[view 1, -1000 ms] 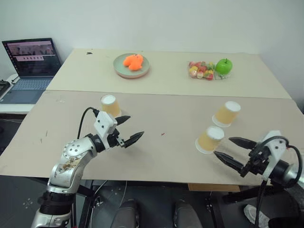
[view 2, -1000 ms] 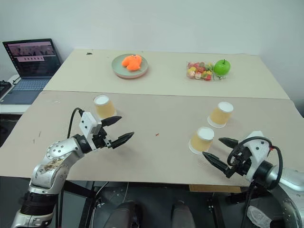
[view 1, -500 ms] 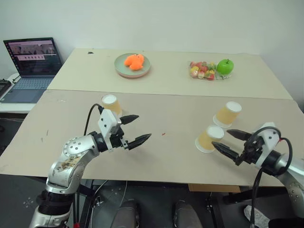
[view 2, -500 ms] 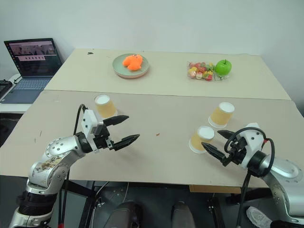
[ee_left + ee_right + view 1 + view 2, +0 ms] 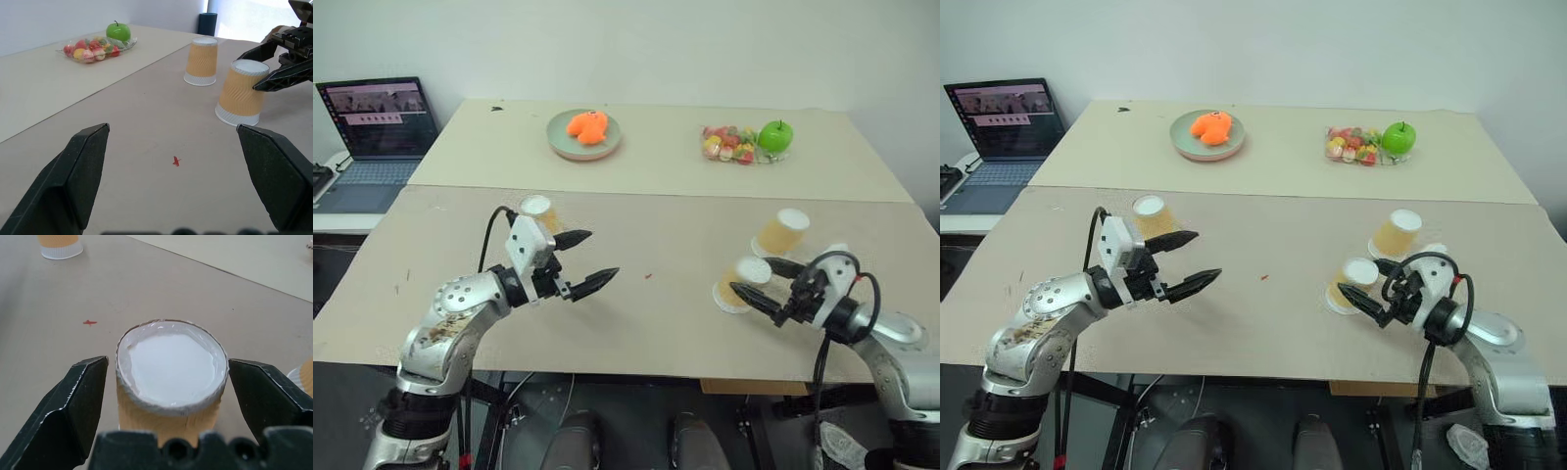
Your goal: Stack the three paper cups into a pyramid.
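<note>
Three cups stood upside down on the table [image 5: 656, 323]. One cup [image 5: 536, 209] was on the left side, behind the left gripper [image 5: 587, 261]. The near cup [image 5: 741, 284] on the right stood between the fingers of the right gripper [image 5: 756, 281], touched by one finger. The far cup [image 5: 781, 233] stood near, behind it. Farther back lay a plate [image 5: 584, 137] and an apple [image 5: 774, 136].

right gripper [image 5: 756, 284] advanced, open jaws now flanking nearest cup [image 5: 741, 285]
</note>
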